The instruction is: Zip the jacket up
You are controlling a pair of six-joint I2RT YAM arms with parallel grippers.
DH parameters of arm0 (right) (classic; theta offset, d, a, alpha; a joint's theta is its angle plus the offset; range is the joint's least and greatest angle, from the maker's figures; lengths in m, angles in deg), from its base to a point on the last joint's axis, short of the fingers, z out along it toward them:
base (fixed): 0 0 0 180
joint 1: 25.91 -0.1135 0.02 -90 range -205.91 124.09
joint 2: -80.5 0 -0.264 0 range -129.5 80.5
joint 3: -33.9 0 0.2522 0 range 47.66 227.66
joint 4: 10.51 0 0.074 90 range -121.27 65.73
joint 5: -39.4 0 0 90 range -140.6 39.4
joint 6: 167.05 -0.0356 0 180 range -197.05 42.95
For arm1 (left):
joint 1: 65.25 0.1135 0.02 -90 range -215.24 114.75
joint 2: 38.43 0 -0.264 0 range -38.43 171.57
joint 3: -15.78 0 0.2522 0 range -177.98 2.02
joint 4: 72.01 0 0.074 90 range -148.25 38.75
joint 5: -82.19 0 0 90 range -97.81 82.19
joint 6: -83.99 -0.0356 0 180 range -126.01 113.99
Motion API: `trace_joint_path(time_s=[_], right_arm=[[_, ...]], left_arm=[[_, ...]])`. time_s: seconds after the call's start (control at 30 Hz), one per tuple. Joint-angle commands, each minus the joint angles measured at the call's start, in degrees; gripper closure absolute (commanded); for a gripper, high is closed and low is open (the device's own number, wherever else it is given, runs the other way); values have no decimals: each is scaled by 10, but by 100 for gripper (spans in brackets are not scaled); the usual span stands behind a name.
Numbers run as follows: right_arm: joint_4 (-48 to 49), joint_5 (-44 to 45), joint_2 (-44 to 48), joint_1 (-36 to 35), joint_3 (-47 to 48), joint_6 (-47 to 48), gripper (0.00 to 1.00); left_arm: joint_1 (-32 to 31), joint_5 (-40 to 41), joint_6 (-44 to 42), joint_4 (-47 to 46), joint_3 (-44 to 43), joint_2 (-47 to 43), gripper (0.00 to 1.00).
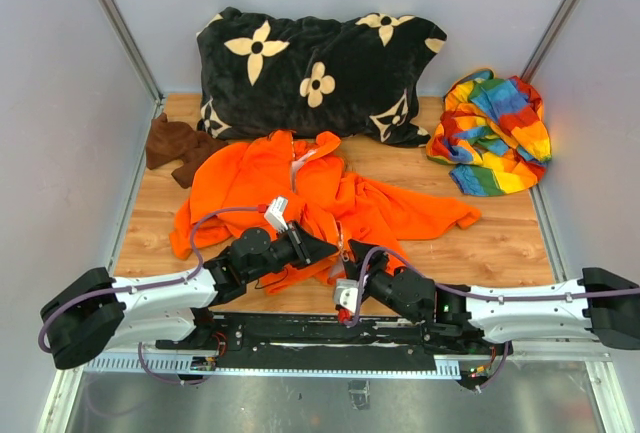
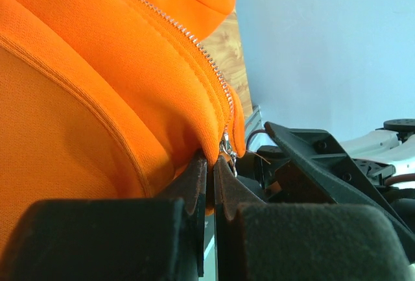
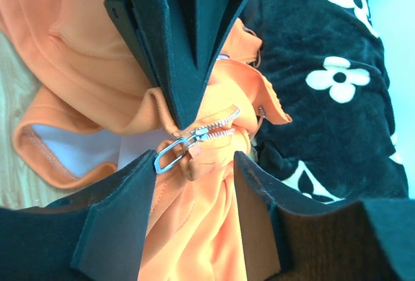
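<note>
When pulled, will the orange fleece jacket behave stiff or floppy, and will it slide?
Probably floppy: the bright orange fleece jacket lies crumpled in soft folds and bunches at the left gripper pinching its hem. Likely light, so tugging the metal zipper slider may drag the whole cloth unless the hem is held. The matte cloth looks grippy, not slippery.

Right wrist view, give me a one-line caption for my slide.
Right claw open, poised at the zipper pull of the orange jacket; left claw pinches the fabric beside it.

L gripper (image 2: 209, 164) pinched tight; R gripper (image 3: 194, 158) fingers spread; tips nearly meeting.
</note>
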Motion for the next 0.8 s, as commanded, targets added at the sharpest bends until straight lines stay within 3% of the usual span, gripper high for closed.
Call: trace_joint_path(time_s=[0.0, 0.53, 0.77], right_arm=[[-44, -30, 18, -11, 27, -37, 51], [-66, -37, 16, -10, 48, -69, 77], [-77, -42, 15, -1, 56, -83, 98]], left_arm=[[0, -11, -2, -14, -16, 3, 100], [0, -18, -5, -14, -14, 5, 100], [0, -25, -6, -13, -10, 4, 100]])
